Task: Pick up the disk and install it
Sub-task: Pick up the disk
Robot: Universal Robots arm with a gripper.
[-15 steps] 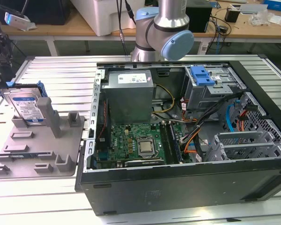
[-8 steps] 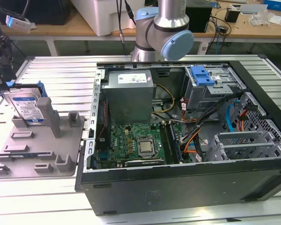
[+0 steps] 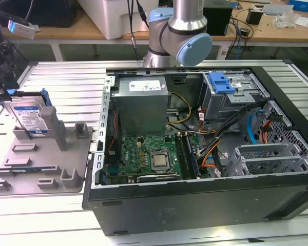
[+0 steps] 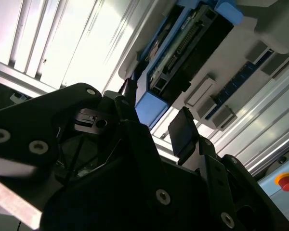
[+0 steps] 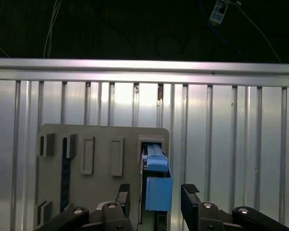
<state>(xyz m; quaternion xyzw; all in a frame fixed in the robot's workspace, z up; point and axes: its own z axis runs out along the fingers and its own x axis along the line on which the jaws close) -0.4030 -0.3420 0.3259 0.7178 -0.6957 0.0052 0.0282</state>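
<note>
Disk (image 3: 28, 117) standing on edge in the grey holder (image 3: 41, 159), at the exterior view's left | I am seeing the pincer (image 5: 156, 188) spread open over it, fingers (image 5: 123, 193) flanking its blue edge without touching | edge lying along the gap.

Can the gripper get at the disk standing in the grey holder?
Probably yes: the gripper is open, its fingers lined up either side of the disk, with nothing between.

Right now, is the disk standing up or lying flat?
Standing up. In the exterior view the disk stands on its edge in the grey holder, its label showing.
</note>
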